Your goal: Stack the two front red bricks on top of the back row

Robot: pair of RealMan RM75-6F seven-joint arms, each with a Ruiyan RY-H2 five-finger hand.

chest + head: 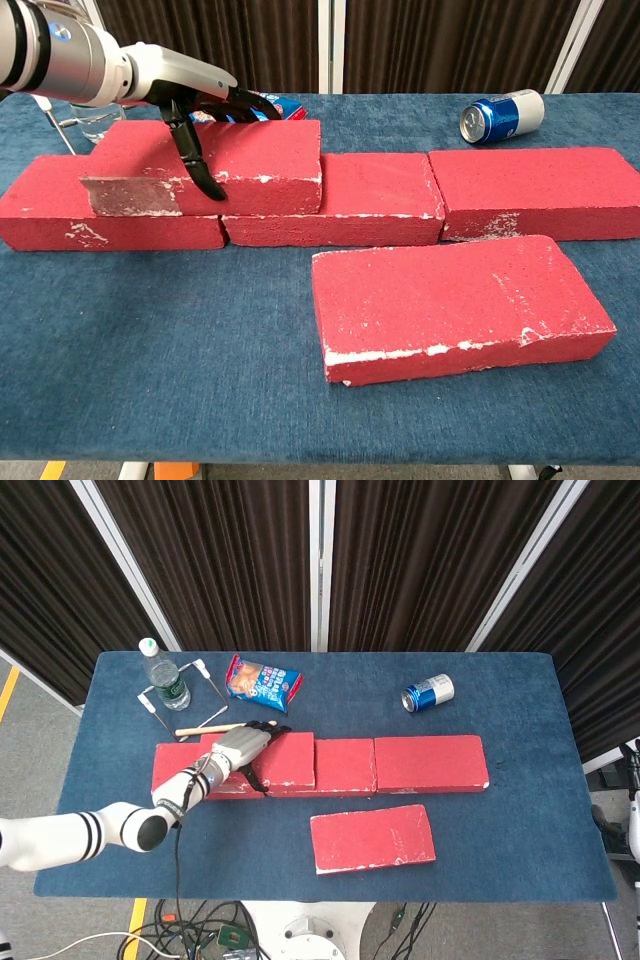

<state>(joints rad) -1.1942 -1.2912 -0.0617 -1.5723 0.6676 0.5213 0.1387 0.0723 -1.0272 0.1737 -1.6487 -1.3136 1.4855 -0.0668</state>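
Note:
Three red bricks form the back row: left (168, 770) (60, 210), middle (345, 765) (370, 200) and right (430, 763) (540, 190). Another red brick (292, 760) (265, 160) lies on top, straddling the left and middle ones. My left hand (240, 748) (200, 105) grips this top brick at its left half, thumb down the front face and fingers over the back edge. One red brick (372, 838) (460, 300) lies flat on the blue cloth in front of the row. My right hand is partly in view at the right edge.
A blue can (428, 692) (502, 113) lies on its side behind the right brick. A snack bag (263, 682), a water bottle (165, 680), metal tools (210, 685) and a wooden stick (210, 729) sit at the back left.

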